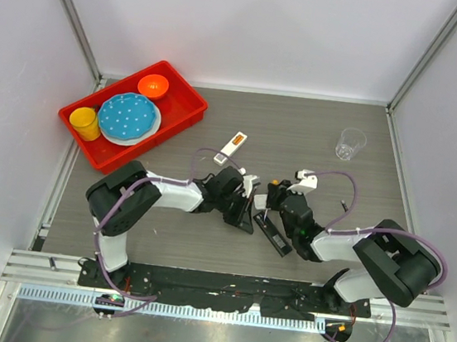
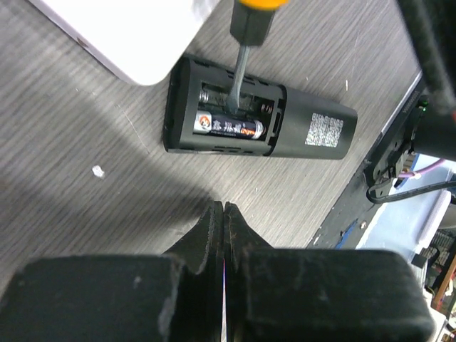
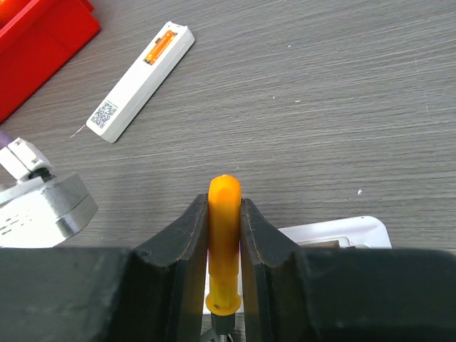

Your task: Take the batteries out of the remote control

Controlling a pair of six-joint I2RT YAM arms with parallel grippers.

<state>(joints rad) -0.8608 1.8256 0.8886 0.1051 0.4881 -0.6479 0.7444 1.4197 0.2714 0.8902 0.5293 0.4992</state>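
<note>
A black remote [image 2: 256, 121] lies on the grey table with its battery bay open. One battery [image 2: 228, 126] with a dark and orange label sits in the bay. My right gripper [image 3: 224, 214] is shut on the orange handle of a screwdriver [image 3: 224, 242]. Its metal shaft [image 2: 241, 71] reaches down into the bay beside the battery. My left gripper [image 2: 224, 208] is shut and empty, just to the left of the black remote. A white remote [image 3: 141, 73], with orange batteries [image 3: 158, 48] showing in its open bay, lies further back [image 1: 231, 147].
A red tray [image 1: 183, 103] at the back left holds a blue plate [image 1: 127, 115], an orange bowl [image 1: 153, 87] and a yellow cup [image 1: 85, 122]. A clear plastic cup [image 1: 350, 143] stands at the back right. A flat white object [image 2: 135, 35] lies beside the black remote.
</note>
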